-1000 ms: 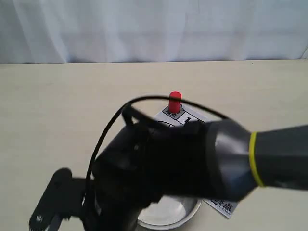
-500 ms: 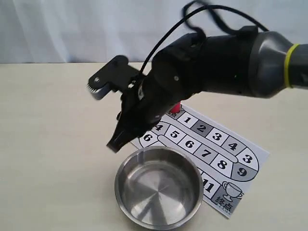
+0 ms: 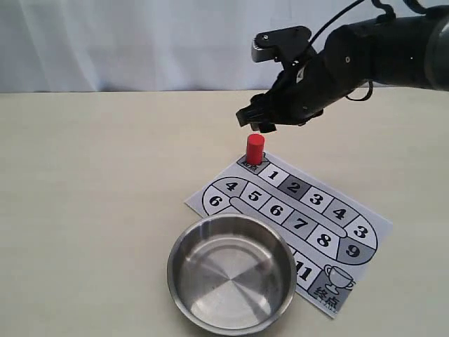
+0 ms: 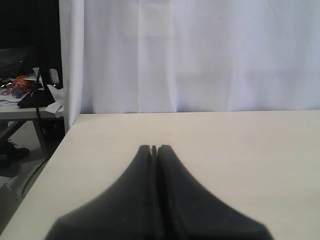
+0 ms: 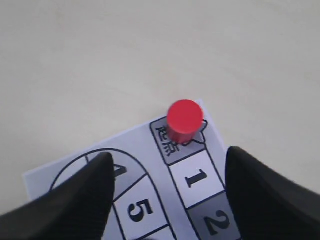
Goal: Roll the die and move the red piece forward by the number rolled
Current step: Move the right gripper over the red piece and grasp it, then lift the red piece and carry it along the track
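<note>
The red piece (image 3: 255, 149) stands upright on the start square at the far end of the numbered board (image 3: 319, 217). My right gripper (image 3: 250, 83) hangs open in the air above it and a little to the near side, holding nothing. In the right wrist view the red piece (image 5: 185, 119) sits ahead of the open right gripper (image 5: 169, 155), centred between its two dark fingers (image 5: 75, 195). My left gripper (image 4: 154, 148) is shut and empty over bare table, out of the exterior view. The die is not visible in any view.
A steel bowl (image 3: 182, 242) stands at the near edge of the board and looks empty inside. A white curtain backs the table. The left wrist view shows the table's edge and a cluttered bench (image 4: 25, 97) beyond it.
The right arm has swung up and back from in front of the bowl to above the red piece, uncovering the bowl and board. The red piece has not moved.
</note>
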`<state>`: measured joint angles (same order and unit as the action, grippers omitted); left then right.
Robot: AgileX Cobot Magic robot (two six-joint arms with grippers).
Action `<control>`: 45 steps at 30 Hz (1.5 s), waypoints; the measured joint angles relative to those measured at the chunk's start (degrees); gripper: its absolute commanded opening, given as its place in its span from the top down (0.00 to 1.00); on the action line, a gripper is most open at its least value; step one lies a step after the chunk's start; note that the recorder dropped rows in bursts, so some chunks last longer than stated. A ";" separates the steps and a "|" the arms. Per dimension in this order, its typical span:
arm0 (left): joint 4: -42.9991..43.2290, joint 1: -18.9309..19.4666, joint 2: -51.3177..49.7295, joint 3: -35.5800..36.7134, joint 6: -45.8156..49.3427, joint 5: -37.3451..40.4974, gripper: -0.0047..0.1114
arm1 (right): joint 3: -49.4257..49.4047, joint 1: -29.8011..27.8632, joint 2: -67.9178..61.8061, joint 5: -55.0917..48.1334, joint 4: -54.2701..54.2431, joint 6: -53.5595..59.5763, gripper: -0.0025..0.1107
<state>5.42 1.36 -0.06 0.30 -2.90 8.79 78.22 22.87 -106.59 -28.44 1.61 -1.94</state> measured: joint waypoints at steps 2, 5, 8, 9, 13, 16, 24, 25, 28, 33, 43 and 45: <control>0.00 0.00 0.00 0.00 0.00 0.00 0.96 | 1.22 -1.20 -2.15 -0.35 -0.26 -0.14 0.44; 0.00 0.00 0.00 0.00 0.00 0.00 0.96 | 3.99 -1.91 -5.40 -0.61 -0.49 -0.14 0.44; 0.00 0.00 0.00 0.00 0.00 0.00 0.96 | 8.61 -2.01 -9.96 -1.22 -1.61 1.94 0.44; 0.00 0.00 0.00 0.00 0.00 0.00 0.96 | 9.83 -2.01 -11.15 -1.30 -1.61 2.42 0.44; 0.00 0.00 0.00 0.00 0.00 0.00 0.96 | 13.72 -2.01 -16.40 -0.39 -1.96 2.97 0.44; 0.00 0.00 0.00 0.00 0.00 0.00 0.96 | 13.95 -2.01 -18.71 2.82 -1.96 2.97 0.44; 0.00 0.00 0.00 0.00 0.00 0.00 0.96 | 13.95 -2.01 -22.38 7.14 -1.96 3.11 0.44; 0.00 0.00 0.00 0.00 0.00 0.00 0.96 | 13.95 -2.01 -22.85 7.43 -1.96 3.11 0.44; 0.00 0.00 0.00 0.00 0.00 0.00 0.96 | 13.95 -2.01 -24.19 8.27 -3.13 3.11 0.46; 0.00 0.00 0.00 0.00 0.00 0.00 0.96 | 13.95 -2.01 -24.20 8.27 -4.10 3.11 0.79; 0.00 0.00 0.00 0.00 0.00 0.00 0.96 | 13.95 -2.01 -21.52 7.97 -4.10 4.14 0.94; 0.00 0.00 0.00 0.00 0.00 0.00 0.96 | 13.95 -2.01 -20.21 6.89 -4.10 4.26 0.94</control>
<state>5.42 1.36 -0.06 0.30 -2.90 8.79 92.17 20.86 -126.80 -21.54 -2.50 2.32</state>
